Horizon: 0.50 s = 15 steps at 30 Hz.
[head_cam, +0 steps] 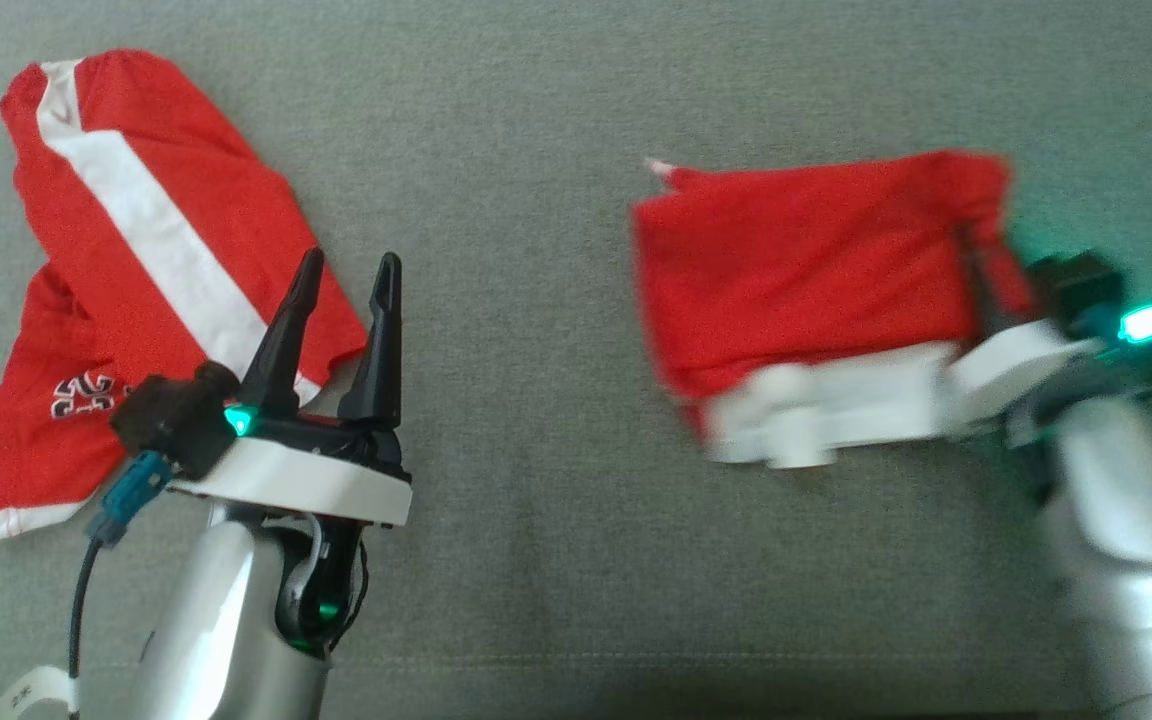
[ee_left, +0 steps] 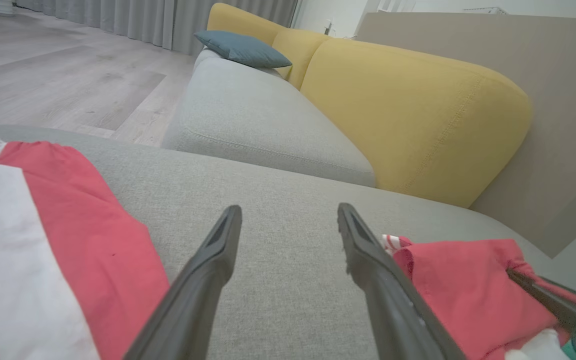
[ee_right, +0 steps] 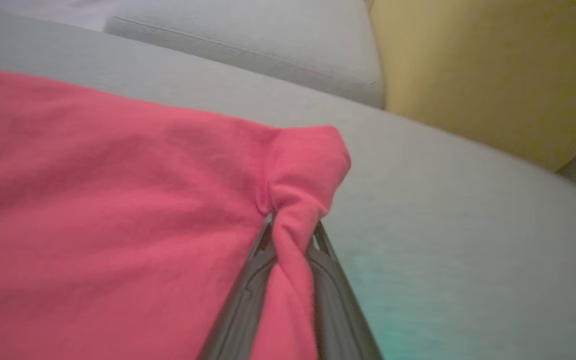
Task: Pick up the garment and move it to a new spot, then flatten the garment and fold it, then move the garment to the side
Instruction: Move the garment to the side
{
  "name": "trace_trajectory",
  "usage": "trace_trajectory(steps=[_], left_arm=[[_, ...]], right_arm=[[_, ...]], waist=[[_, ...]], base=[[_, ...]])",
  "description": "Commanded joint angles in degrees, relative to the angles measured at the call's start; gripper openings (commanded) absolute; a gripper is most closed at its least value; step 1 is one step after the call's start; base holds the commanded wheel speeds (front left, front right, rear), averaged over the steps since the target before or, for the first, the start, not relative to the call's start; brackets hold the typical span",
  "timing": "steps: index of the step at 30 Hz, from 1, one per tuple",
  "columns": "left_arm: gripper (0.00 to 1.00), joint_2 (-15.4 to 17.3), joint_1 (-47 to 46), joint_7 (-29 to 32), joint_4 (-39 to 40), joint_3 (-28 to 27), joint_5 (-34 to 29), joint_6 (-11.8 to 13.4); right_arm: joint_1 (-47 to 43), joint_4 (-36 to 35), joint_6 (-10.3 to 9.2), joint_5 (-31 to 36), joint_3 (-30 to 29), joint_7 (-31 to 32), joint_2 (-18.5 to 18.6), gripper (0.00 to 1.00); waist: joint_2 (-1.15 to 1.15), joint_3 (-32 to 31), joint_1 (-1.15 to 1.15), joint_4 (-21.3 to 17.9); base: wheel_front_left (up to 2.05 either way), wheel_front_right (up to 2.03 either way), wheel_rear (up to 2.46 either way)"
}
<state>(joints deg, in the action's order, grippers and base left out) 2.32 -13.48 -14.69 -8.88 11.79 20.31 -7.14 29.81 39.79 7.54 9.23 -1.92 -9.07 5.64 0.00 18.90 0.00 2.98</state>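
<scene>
R tool clenched on bunched far-right corner of folded red garment, which lies on right side of grey cushion. L tool released, empty, at edge of striped red garment. Printed digits on it partly hidden, unreadable.

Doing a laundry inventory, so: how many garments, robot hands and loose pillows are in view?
Garments: 2 (striped garment, held garment)
Hands: 2 (left hand, open; right hand, shut on the held garment)
Pillows: 1 (blue pillow)
Total: 5
</scene>
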Motion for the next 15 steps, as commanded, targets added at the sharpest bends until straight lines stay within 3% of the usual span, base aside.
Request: trace_trajectory(steps=[1,8,11,15], left_arm=[[1.0,0.6,-1.6,-0.3,2.1,-2.1,0.0,-0.4],[1.0,0.6,-1.8,-0.3,2.5,-1.5,0.9,-0.4],[1.0,0.6,-1.5,-0.3,2.7,-1.4,1.1,-0.4],[1.0,0.6,-1.0,-0.3,2.9,-1.6,1.2,-0.4]], right_arm=[[2.5,-2.4,-0.05,1.9,0.9,-0.3,3.2,0.0],[5.8,-2.8,-0.05,7.0,-1.8,1.8,16.5,0.0],[6.4,-3.5,-0.05,8.1,-4.6,2.9,19.3,0.0],[6.1,-6.1,-0.05,10.0,-9.2,4.0,20.5,0.0]], waist=[[0.0,-0.4,0.0,-0.5],[0.0,-1.2,0.0,-0.3],[0.0,-1.2,0.0,0.2],[0.0,-1.0,0.0,0.9]], base=[[0.0,0.0,0.0],[0.0,0.0,0.0],[0.0,0.0,0.0],[0.0,0.0,0.0]])
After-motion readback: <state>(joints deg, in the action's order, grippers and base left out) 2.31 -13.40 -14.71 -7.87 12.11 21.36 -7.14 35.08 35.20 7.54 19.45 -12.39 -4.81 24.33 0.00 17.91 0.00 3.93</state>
